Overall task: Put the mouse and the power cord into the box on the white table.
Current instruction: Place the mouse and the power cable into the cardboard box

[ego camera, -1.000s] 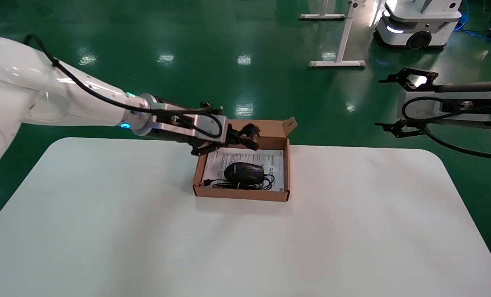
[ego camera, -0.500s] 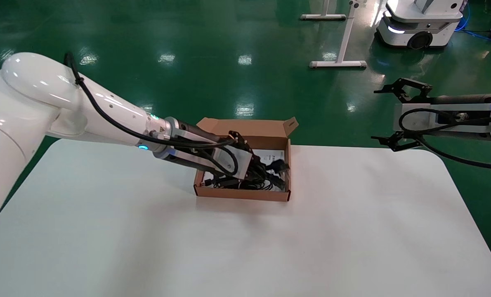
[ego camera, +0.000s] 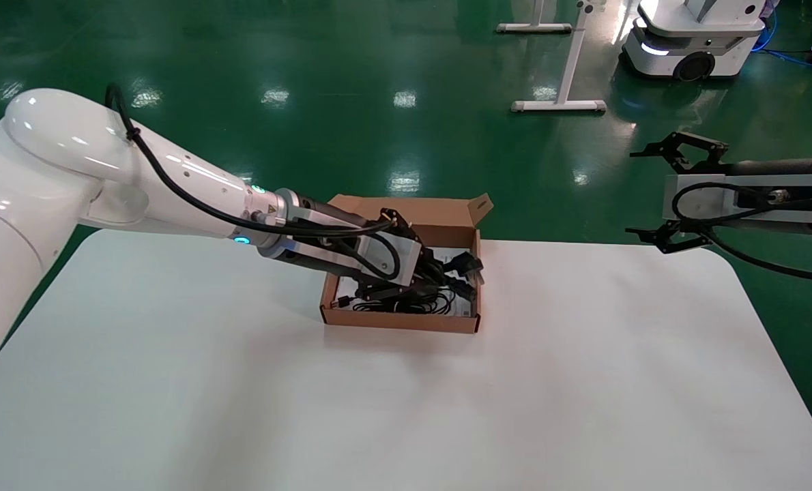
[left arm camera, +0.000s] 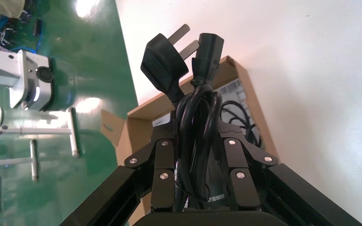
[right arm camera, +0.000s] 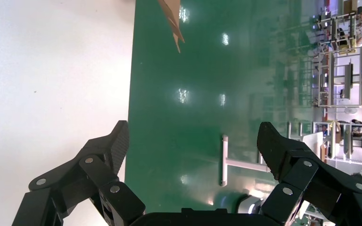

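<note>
power cord [left arm camera: 195, 117] | pinched in left gripper [ego camera: 440, 276], just above box [ego camera: 406, 320] near table [ego camera: 242, 382] far edge, over mouse cable | step: depositing cord | next: spread fingers, lift clear | right gripper [right arm camera: 193, 155] spread, idle beyond far right corner

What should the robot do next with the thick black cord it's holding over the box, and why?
Probably open the left gripper and let go. It is shut on the power cord, just above the box, so releasing should drop the cord in. The plug end pokes toward the right wall, though. The right gripper waits open, off to the side.
</note>
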`<state>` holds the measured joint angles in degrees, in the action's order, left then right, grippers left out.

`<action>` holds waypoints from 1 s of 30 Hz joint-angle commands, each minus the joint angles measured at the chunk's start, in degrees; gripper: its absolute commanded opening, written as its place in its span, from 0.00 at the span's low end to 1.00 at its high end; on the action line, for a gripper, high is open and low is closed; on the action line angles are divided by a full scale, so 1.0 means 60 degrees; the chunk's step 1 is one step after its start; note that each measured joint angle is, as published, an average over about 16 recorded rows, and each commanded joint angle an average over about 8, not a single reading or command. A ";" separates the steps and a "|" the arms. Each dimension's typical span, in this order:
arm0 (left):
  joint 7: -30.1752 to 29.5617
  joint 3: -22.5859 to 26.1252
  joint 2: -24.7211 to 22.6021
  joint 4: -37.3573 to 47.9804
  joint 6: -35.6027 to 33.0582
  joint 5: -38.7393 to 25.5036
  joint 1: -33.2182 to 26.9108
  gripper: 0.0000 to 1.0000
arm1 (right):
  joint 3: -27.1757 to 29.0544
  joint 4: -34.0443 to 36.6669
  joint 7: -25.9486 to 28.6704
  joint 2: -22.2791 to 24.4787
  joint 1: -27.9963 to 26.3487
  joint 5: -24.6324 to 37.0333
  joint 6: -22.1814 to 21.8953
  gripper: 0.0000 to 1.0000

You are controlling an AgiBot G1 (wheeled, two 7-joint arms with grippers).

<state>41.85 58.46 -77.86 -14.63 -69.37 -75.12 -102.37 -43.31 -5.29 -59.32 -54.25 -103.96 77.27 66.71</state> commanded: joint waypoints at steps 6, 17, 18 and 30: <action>-0.0091 0.0190 -0.0002 -0.0077 0.0327 0.0118 0.0074 0.21 | -0.0013 0.0034 0.0000 0.0018 -0.0038 0.0020 0.0002 1.00; -0.0104 0.0457 -0.0002 -0.0199 0.0586 0.0271 0.0112 1.00 | 0.0138 0.0172 0.0074 0.0106 -0.0054 -0.0202 0.0142 1.00; -0.0105 0.0467 -0.0002 -0.0203 0.0592 0.0280 0.0114 1.00 | 0.0165 0.0183 0.0086 0.0113 -0.0052 -0.0242 0.0166 1.00; -0.0322 0.0283 0.0176 -0.0447 0.0519 0.0431 0.0285 1.00 | 0.0200 0.0111 0.0181 0.0139 0.0006 -0.0301 0.0195 1.00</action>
<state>39.14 59.51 -76.15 -18.19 -66.54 -72.05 -100.06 -41.63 -5.69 -57.13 -53.11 -103.26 74.84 68.24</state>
